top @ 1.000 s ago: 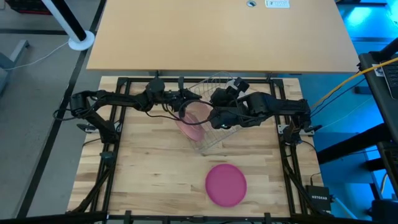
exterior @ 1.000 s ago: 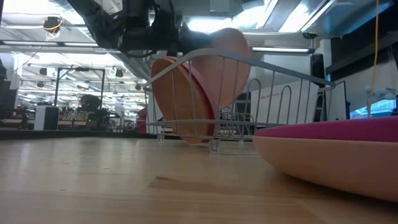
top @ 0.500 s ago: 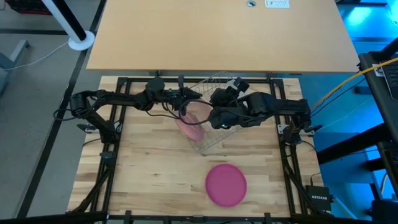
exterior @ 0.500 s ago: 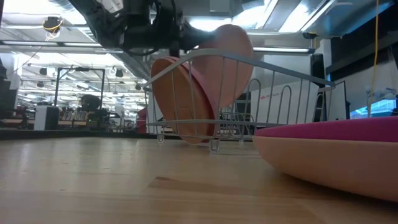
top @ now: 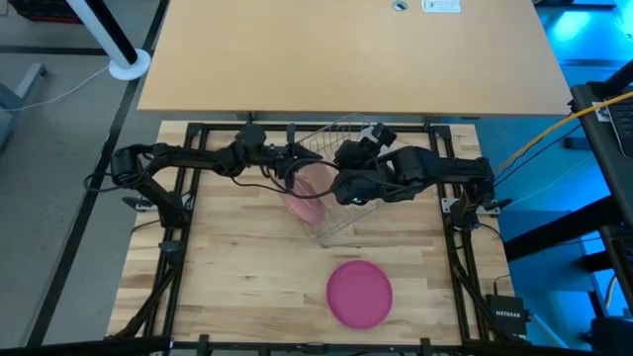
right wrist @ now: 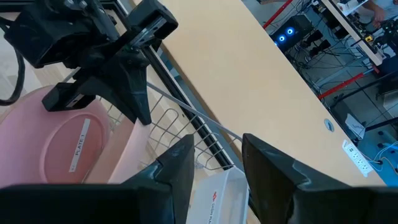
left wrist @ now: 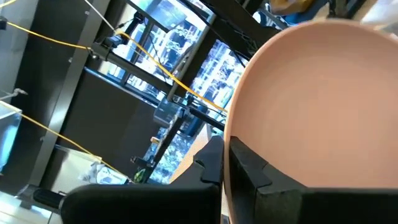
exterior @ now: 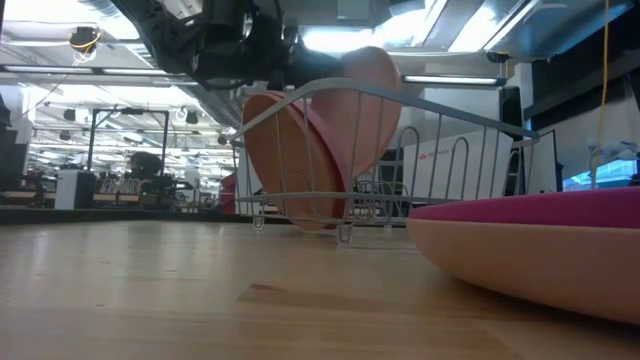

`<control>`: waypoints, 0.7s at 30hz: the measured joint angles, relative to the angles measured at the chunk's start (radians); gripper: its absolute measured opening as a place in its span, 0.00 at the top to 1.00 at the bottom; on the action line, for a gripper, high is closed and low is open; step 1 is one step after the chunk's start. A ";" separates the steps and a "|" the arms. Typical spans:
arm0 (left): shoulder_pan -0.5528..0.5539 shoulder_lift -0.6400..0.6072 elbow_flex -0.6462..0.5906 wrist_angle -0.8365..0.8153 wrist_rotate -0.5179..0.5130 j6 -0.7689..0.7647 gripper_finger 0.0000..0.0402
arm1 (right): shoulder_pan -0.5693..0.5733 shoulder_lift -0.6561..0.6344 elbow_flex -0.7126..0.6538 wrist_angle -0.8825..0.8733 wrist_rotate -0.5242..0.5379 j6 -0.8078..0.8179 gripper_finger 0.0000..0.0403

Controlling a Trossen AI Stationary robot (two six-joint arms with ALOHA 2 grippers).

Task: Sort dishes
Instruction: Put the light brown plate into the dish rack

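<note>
A silver wire rack (top: pixel 336 229) stands at the middle of the table's far half. A tan-brown plate (exterior: pixel 275 150) stands on its rim inside the rack. Beside it a pale peach plate (exterior: pixel 370 100) stands on edge, with my left gripper (top: pixel 297 163) shut on it. My right gripper (top: pixel 343 188) hangs above the rack, open, with nothing between its fingers (right wrist: pixel 180 165). A magenta-pink plate (top: pixel 359 293) lies flat on the table near the front edge. My left gripper pinches the peach plate's upper rim (left wrist: pixel 233 127) between its two fingers, one on each face. The fingers (right wrist: pixel 134 99) come roughly level from the table's left. The plate stands on edge, tilted, inside the rack; the tan plate hides its lower edge.
A second, lighter tabletop (top: pixel 346 59) lies beyond the far edge. Dark frame rails (top: pixel 168 247) run along both sides of the table. Bare wood (top: pixel 237 277) stretches across the near left, and the magenta plate (exterior: pixel 560 205) fills the near right of the low view.
</note>
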State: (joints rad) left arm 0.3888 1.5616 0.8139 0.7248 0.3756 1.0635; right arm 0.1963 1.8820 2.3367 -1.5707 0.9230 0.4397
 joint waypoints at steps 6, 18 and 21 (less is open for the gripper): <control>-0.015 -0.002 0.000 -0.012 -0.002 0.012 1.00 | 0.000 0.000 0.000 0.000 0.000 0.000 0.66; -0.080 -0.078 0.001 -0.191 -0.215 0.011 0.97 | 0.000 0.000 0.000 0.000 -0.052 0.000 0.66; -0.097 -0.121 -0.001 -0.252 -0.215 0.003 0.97 | 0.000 0.000 0.000 0.000 -0.053 0.000 0.66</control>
State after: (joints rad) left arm 0.2914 1.4405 0.8131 0.4724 0.1609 1.0663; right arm 0.1963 1.8823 2.3366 -1.5711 0.8703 0.4397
